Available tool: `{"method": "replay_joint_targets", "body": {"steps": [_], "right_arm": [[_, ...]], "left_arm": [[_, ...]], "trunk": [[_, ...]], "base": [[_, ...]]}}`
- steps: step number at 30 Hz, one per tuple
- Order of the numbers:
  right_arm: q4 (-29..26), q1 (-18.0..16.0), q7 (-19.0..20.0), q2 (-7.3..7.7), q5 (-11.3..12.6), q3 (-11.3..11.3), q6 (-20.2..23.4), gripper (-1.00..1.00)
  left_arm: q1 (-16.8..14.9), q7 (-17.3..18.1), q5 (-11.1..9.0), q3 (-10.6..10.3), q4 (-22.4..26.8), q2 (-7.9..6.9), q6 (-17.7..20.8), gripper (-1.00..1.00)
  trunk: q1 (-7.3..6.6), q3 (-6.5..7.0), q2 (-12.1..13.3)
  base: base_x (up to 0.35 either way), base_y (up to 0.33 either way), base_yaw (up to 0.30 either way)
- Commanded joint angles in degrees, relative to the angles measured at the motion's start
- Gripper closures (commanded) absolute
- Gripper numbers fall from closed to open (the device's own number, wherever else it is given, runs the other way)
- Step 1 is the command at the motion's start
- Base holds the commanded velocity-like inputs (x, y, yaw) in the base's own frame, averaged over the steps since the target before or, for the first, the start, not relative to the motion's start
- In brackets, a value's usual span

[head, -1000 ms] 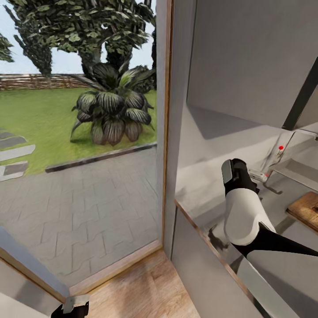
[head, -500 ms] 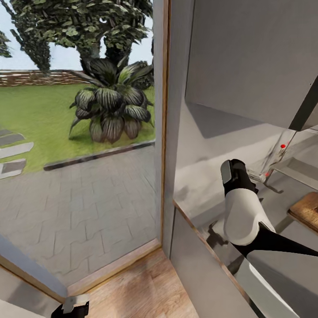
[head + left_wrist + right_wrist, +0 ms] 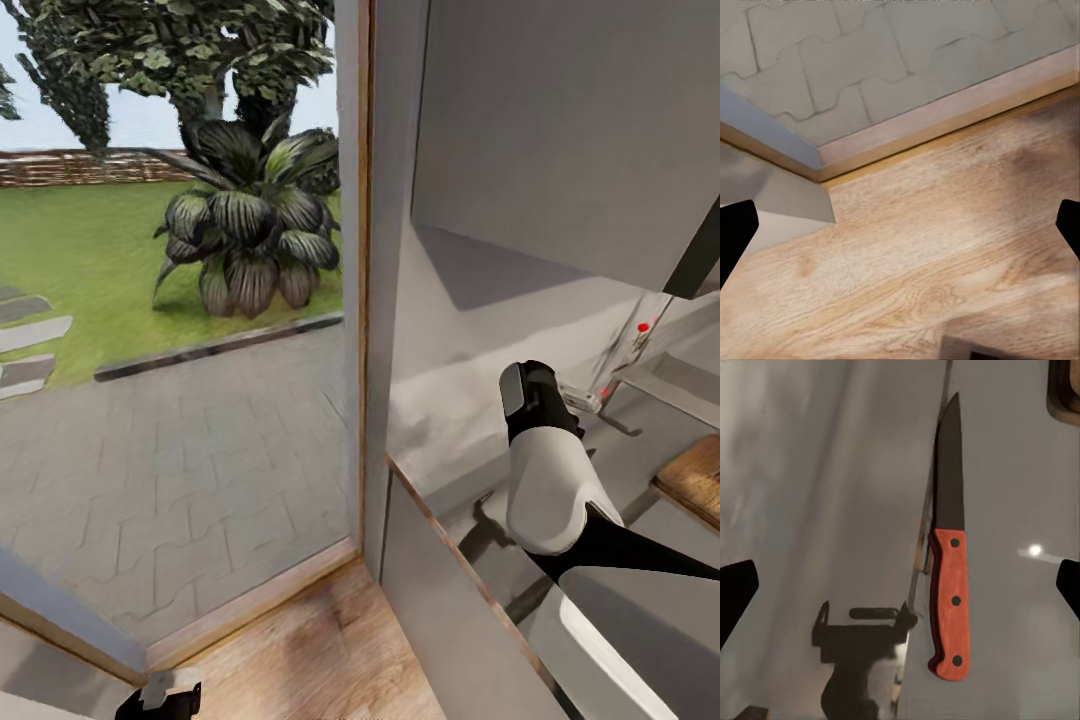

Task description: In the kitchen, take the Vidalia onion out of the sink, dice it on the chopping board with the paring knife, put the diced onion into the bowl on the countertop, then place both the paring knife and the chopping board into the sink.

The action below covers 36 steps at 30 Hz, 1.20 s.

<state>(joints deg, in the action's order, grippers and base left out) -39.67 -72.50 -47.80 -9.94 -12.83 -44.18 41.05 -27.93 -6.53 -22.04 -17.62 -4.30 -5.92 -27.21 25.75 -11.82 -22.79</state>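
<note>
Beyond the glass door [image 3: 180,330], to the left of the bench, lie grey paving, a lawn and a dark leafy plant [image 3: 250,235]. Low beside the door frame, the left claw [image 3: 160,697] hangs over the pale wooden floor [image 3: 945,247]; in the left wrist view its two dark fingertips [image 3: 735,236] stand at opposite edges of the picture, spread wide, with bare floorboards and the door's threshold strip between them.

Right of the door frame begins the grey bench [image 3: 450,420], with a pale cabinet front beneath its edge. The right arm [image 3: 545,470] reaches over the bench, its white forearm ending in a black wrist that points toward the sink. In the right wrist view the right claw [image 3: 900,596] is also spread, its fingertips [image 3: 735,600] far apart and holding nothing. Between them the paring knife [image 3: 949,577] lies flat on the bench, reddish handle nearer the camera and dark blade pointing away; the claw's shadow falls just beside the handle.

Farther right of the arm stands the chrome faucet [image 3: 625,365] with its red knob, at the sink [image 3: 680,385]. Near the sink, a corner of the brown chopping board [image 3: 695,475] rests on the bench.
</note>
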Motion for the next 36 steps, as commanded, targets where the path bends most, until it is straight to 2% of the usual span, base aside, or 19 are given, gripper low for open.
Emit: {"method": "replay_joint_targets", "body": {"steps": [1,17,27,33,34,36], "right_arm": [[-0.1,-0.1,0.1,-0.06,-0.4,-0.3,0.3,-1.0],[0.0,0.1,0.7,-0.06,-0.4,-0.5,0.4,-1.0],[0.0,0.2,0.8,-0.06,-0.3,-2.0,0.4,-1.0],[0.0,0.2,0.9,0.29,-0.2,-2.3,0.4,-1.0],[0.0,0.3,0.9,0.88,-0.2,-2.3,0.4,-1.0],[0.0,0.3,1.0,1.1,-0.2,-2.4,0.4,-1.0]], "left_arm": [[-0.1,-0.2,-0.2,-0.5,-0.2,0.03,-0.3,-1.0],[-0.1,-0.2,-0.2,-0.5,-0.2,0.03,-0.3,-1.0],[-0.1,-0.2,-0.2,-0.5,-0.2,0.03,-0.3,-1.0],[-0.1,-0.2,-0.2,-0.5,-0.2,0.03,-0.3,-1.0],[-0.1,-0.2,-0.2,-0.5,-0.2,0.03,-0.3,-1.0],[-0.1,-0.2,-0.2,-0.5,-0.2,0.03,-0.3,-1.0]], "trunk": [[0.03,-0.2,-0.1],[0.03,-1.5,-0.1],[0.03,-2.37,-0.1],[0.03,-2.9,-0.1],[0.03,-2.99,-0.1],[0.03,-3.16,-0.1]], "base": [[0.029,-0.034,0.0],[0.003,-0.004,0.0],[0.0,0.0,0.0],[0.0,0.0,0.0],[0.0,0.0,0.0],[0.0,0.0,0.0]]}}
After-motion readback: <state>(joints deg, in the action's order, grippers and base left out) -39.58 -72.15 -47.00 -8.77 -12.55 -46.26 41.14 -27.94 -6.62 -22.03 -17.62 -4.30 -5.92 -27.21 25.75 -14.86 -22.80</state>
